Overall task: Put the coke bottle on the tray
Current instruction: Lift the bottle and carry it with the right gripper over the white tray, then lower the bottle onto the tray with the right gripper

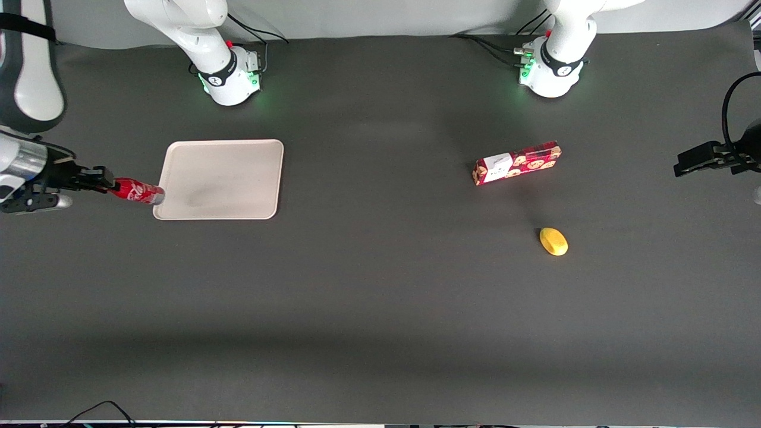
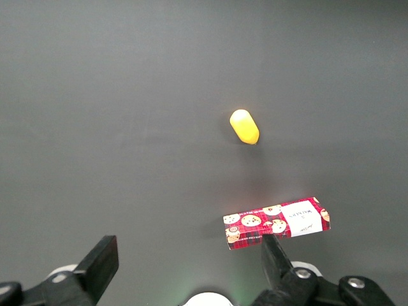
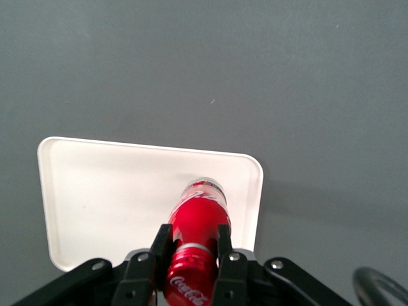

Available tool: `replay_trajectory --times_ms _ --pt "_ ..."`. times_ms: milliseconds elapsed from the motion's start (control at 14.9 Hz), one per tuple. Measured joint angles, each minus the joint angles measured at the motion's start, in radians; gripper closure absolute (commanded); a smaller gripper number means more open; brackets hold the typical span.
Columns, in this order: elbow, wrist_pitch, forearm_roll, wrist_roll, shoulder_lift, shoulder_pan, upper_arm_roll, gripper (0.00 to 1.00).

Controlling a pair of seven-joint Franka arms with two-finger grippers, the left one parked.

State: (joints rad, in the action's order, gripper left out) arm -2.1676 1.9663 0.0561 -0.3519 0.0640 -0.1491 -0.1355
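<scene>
The coke bottle (image 1: 137,192) is a slim red bottle with white script, held nearly level above the table at the working arm's end. My gripper (image 1: 106,185) is shut on its neck and cap end. Its silvery base reaches just over the edge of the tray (image 1: 221,178), a flat pale beige rectangle with a low rim. In the right wrist view the coke bottle (image 3: 197,236) sits clamped between the black fingers (image 3: 160,245) of my gripper (image 3: 191,245), pointing out over the tray (image 3: 115,197).
A red cookie box (image 1: 516,163) and a yellow lemon-like object (image 1: 553,241) lie toward the parked arm's end of the table. The left wrist view shows the cookie box (image 2: 276,222) and the yellow object (image 2: 244,126) too. Dark table cloth surrounds the tray.
</scene>
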Motion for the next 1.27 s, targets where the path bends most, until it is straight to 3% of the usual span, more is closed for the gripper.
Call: replay_trajectory --times_ms 335,604,1207,1274 --pt "-0.198 0.195 -0.031 0.009 0.029 -0.008 -0.001 1.00" --pt "-0.254 0.213 -0.105 0.092 0.046 -0.008 0.000 1.00" --pt "-0.365 0.317 -0.123 0.108 0.083 -0.016 0.000 1.00" --pt "-0.366 0.318 -0.124 0.108 0.084 -0.019 0.000 0.82"
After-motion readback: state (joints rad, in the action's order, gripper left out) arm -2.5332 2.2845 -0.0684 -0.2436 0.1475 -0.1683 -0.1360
